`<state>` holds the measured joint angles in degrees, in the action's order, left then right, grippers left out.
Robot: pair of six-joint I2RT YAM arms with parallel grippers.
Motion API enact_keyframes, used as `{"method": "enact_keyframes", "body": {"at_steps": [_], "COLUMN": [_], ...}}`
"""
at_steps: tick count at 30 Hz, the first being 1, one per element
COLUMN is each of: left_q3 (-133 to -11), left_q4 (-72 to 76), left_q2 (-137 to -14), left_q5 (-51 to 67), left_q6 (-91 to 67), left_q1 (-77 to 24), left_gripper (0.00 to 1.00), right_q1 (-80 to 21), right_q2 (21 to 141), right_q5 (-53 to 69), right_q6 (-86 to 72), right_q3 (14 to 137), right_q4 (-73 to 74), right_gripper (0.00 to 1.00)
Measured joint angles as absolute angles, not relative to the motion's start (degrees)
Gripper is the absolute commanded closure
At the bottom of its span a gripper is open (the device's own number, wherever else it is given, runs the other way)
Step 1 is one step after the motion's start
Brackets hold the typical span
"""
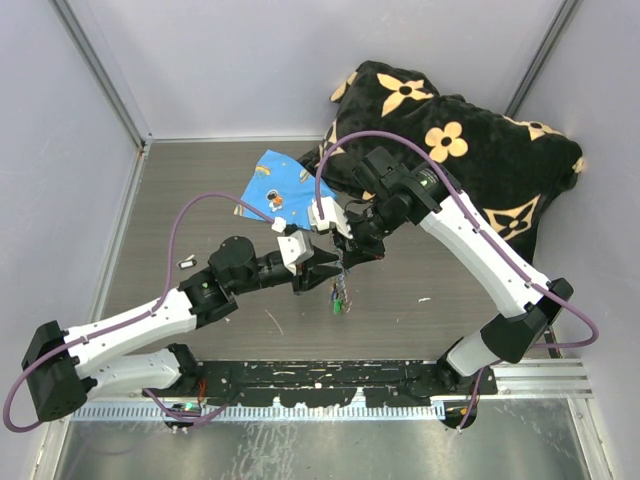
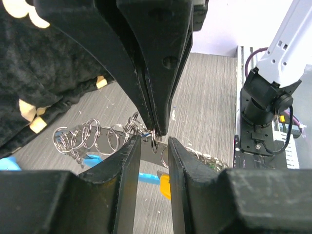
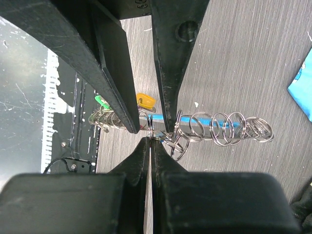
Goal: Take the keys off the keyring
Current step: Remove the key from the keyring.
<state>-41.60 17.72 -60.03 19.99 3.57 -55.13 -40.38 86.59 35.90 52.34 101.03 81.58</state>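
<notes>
The keyring (image 3: 214, 129) is a chain of thin silver rings on a light-blue piece, held in the air. It also shows in the left wrist view (image 2: 87, 136). My right gripper (image 3: 150, 139) is shut on one ring in the middle of the chain. My left gripper (image 2: 154, 144) is open by a narrow gap, with its fingertips on either side of that same ring. Keys with a yellow head (image 3: 145, 101) and a green head (image 3: 101, 101) hang at one end of the chain. In the top view the two grippers meet (image 1: 335, 255) and the keys (image 1: 340, 297) dangle below them.
A blue printed cloth (image 1: 280, 190) lies behind the grippers. A black blanket with tan flowers (image 1: 450, 150) fills the back right. A small white piece (image 1: 186, 263) lies at the left. The black base rail (image 1: 320, 380) runs along the near edge.
</notes>
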Motion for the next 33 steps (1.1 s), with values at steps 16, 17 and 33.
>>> {"method": "enact_keyframes", "body": {"at_steps": [16,17,33], "left_q3": [-41.8,-41.8,-35.8], "left_q4": [18.2,18.2,35.7], "left_q2": [-60.0,-60.0,-60.0], "left_q5": [19.2,19.2,13.5], "left_q6": [2.0,2.0,-5.2], "left_q1": [-55.1,-55.1,-55.1], "left_gripper": [1.00,1.00,1.00], "right_q1": [-40.4,-40.4,-23.3], "right_q2": [86.6,86.6,84.8], "right_q5": [36.2,36.2,54.0], "right_q6": [52.3,52.3,51.3], "right_q3": [100.7,100.7,106.4], "right_q4": [81.4,81.4,80.4], "right_gripper": [0.89,0.83,0.52]}}
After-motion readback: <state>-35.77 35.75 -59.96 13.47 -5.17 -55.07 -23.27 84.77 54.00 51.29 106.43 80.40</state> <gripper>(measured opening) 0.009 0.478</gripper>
